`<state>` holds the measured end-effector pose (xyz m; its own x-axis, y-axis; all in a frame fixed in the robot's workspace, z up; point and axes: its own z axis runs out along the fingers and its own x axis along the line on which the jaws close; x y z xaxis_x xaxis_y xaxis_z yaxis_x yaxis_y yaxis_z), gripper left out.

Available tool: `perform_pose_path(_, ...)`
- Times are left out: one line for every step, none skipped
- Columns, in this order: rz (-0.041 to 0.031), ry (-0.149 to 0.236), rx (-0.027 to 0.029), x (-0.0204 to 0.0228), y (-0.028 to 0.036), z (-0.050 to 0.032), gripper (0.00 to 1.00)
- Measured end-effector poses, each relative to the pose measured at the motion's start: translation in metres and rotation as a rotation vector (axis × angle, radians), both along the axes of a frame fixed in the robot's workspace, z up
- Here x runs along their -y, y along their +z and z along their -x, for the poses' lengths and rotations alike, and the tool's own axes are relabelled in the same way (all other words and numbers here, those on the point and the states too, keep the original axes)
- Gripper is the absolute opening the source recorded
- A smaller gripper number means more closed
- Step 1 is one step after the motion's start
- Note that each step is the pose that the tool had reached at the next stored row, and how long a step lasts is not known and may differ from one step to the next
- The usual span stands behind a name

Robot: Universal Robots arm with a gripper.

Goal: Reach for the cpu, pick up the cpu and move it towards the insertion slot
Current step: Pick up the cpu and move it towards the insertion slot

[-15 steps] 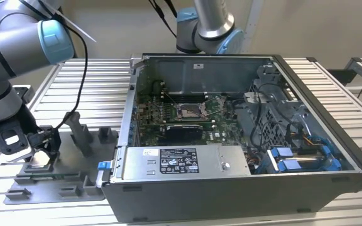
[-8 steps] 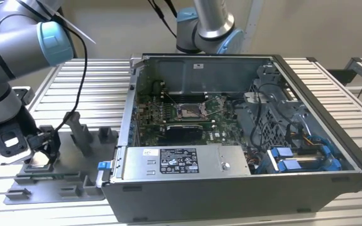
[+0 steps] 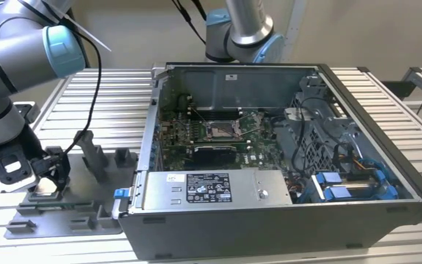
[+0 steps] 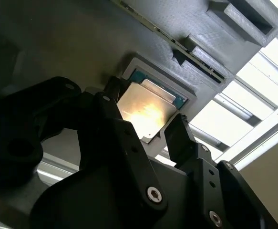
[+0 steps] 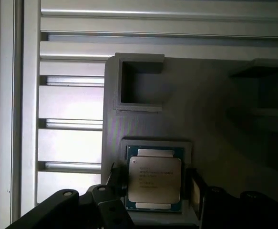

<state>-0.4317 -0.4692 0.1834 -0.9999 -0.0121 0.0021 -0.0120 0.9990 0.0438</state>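
Pincer (image 5: 154,185) down at grey fixture (image 5: 215,105), fingers (image 4: 181,138) apart, one each side of cpu (image 5: 154,179), narrow gap visible, not clamped; cpu between fingertips, flat in fixture's square recess, pale face up; slatted table (image 3: 108,104) beneath; insertion slot (image 3: 221,130) well away from pincer, inside open computer case (image 3: 284,220), toward exterior view's right.

Right under your matt black pincer (image 4: 144,107) lies the small square chip with a smooth silver metal face (image 5: 154,179), and it shines in the light. It sits in the grey plastic block with a rough, dull skin (image 5: 205,105). Past the block you see the pale ribbed metal table (image 5: 67,102), smooth and bright.
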Motion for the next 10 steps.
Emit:
perform_pose_path(0.0, 0.0, 0.0, 0.0, 0.0, 0.0, 1.0)
perform_pose_path(0.0, 0.0, 0.0, 0.0, 0.0, 0.0, 1.0)
perform_pose_path(0.0, 0.0, 0.0, 0.0, 0.0, 0.0, 1.0)
perform_pose_path(0.0, 0.0, 0.0, 0.0, -0.0001, 0.0, 1.0)
perform_pose_path(0.0001, 0.0, 0.0, 0.0, -0.0001, 0.0, 1.0)
perform_pose_path(0.0, 0.0, 0.0, 0.0, -0.0001, 0.0, 1.0)
perform_pose_path(0.0, 0.0, 0.0, 0.0, -0.0001, 0.0, 0.0)
perform_pose_path(0.0001, 0.0, -0.0001, 0.0, -0.0001, 0.0, 0.0)
perform_pose_path(0.0001, 0.0, -0.0001, 0.0, -0.0001, 0.0, 0.0)
perform_pose_path(0.0001, 0.0, -0.0001, 0.0, -0.0002, 0.0, 0.0)
